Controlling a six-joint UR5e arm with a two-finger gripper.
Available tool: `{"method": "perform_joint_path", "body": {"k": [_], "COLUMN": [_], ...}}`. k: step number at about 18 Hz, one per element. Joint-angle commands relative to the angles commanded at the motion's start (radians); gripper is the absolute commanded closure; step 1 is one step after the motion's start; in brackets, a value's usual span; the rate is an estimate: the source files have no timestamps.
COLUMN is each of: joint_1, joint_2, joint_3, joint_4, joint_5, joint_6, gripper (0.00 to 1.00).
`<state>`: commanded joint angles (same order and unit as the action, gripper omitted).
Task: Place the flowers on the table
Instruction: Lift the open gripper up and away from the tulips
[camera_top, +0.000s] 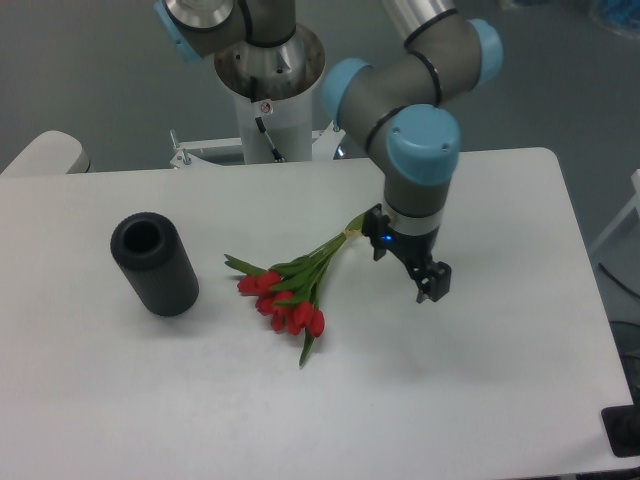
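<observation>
White and smooth, the table (480, 400) fills most of the view, with grey floor behind it. On it we see the flowers (290, 290), lying flat near the middle. The red blooms point toward the front edge, and the thin pale stems run up and to the right, away from the blooms. Nothing holds them; they rest on the table by their own weight.

To the right of the flowers, near the stem ends but not touching them, hangs the gripper (410, 262). Its two black fingers stand apart, and nothing is between them, so we judge it to be released and empty. We cannot tell how high above the surface it is.

To the left of the flowers, well apart, stands the black cylinder (154, 265) on its base, with the hollow end facing up.

In our judgement the placing itself is done, and the step in hand is to take the arm away cleanly. To do this well, we should lift the gripper straight up and away from the stem side, with the fingers apart. We should not pass over the blooms, because one finger can catch a leaf or a stem and drag the bunch across the table.
</observation>
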<state>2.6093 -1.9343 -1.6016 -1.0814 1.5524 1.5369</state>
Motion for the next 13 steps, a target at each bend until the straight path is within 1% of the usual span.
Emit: {"method": "perform_joint_path", "body": {"k": [3,7,13], "joint_1": [0.002,0.002,0.002], "joint_2": [-0.012,-0.023,-0.025], "joint_3": [0.022,0.025,0.025], "joint_4": [-0.018,-0.015,-0.015], "joint_5": [0.000,0.000,0.000], "joint_6": [0.032,0.031,0.032], "gripper": [0.00,0.00,0.00]}}
